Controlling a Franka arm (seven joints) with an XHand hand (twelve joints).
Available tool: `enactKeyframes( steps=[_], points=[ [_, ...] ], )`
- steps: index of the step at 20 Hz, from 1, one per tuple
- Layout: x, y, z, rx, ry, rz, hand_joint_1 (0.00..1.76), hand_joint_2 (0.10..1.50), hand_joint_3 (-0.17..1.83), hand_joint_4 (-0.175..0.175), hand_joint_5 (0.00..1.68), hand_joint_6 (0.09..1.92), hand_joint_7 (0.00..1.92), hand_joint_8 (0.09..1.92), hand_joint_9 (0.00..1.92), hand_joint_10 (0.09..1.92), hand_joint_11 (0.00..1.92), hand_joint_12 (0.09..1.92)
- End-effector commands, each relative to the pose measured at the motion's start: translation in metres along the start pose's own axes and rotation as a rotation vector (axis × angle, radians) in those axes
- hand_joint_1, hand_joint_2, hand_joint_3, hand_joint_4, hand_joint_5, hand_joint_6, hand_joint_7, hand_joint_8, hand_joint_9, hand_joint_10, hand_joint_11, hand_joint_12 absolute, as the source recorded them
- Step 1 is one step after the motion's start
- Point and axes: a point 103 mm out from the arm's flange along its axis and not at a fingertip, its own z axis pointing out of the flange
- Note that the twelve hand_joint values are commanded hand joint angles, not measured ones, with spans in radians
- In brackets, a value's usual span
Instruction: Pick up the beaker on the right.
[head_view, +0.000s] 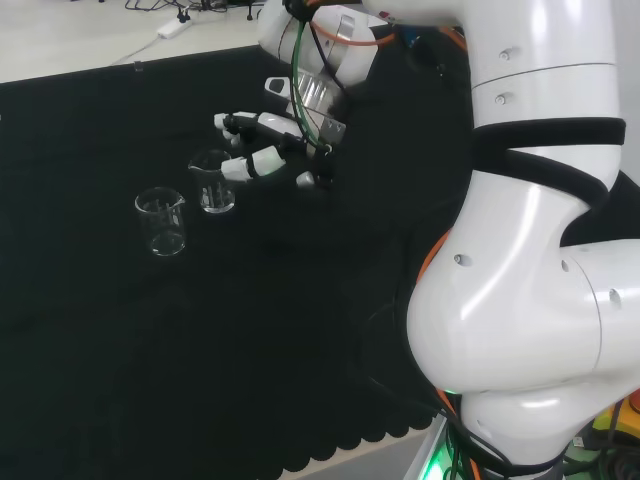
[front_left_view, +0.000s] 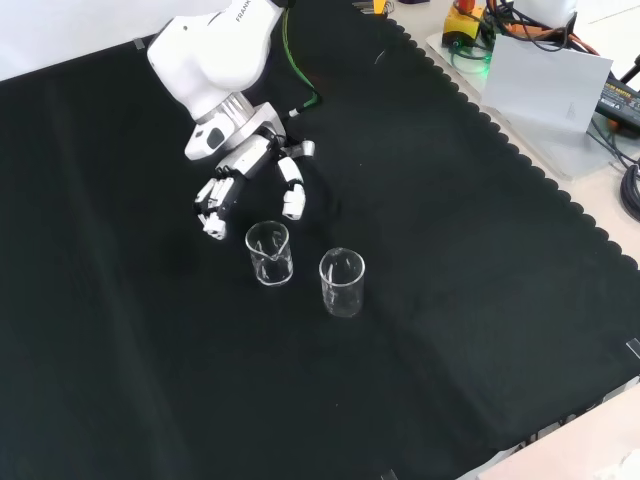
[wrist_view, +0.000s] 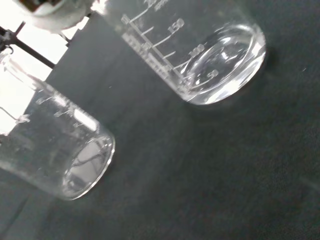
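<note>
Clear glass is the material of both small beakers upright on the black cloth (front_left_view: 480, 330), set near each other but apart. Head view: one clear beaker with a spout (head_view: 161, 221) sits left and nearer the camera, the other clear beaker (head_view: 215, 184) sits right of it, just by the fingertips. Front view: that hand-side beaker (front_left_view: 269, 252) is left and slightly higher, the other (front_left_view: 342, 282) lower right. Black and white robot hand (front_left_view: 245, 165) hangs just above and beside the hand-side beaker, fingers spread and only gently bent, grasping nothing; whether a fingertip (front_left_view: 293, 207) touches the rim, cannot tell. Wrist view: two beakers close up, one with printed graduation marks (wrist_view: 200, 55), the other (wrist_view: 55, 150) beside it, both apparently empty on cloth. White arm link (head_view: 530, 250) stands at head view's right.
</note>
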Motion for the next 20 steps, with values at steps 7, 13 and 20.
enactKeyframes(
  steps=[7, 13, 20],
  points=[
    [0.002, 0.008, 0.031, -0.05, 0.064, -0.05, 0.76, 0.52, 0.54, -0.032, 0.26, 0.09, 0.21, 0.59, 0.31, 0.62, 0.0, 1.25],
    [0.002, 0.017, 0.04, -0.124, 0.073, -0.048, 0.88, 0.52, 0.54, -0.031, 0.34, 0.09, 0.22, 0.59, 0.3, 0.62, 0.0, 1.23],
    [0.001, 0.024, 0.045, -0.128, 0.14, -0.05, 0.9, 0.5, 0.59, -0.035, 0.45, 0.09, 0.31, 0.6, 0.38, 0.62, 0.0, 1.26]
  ],
)
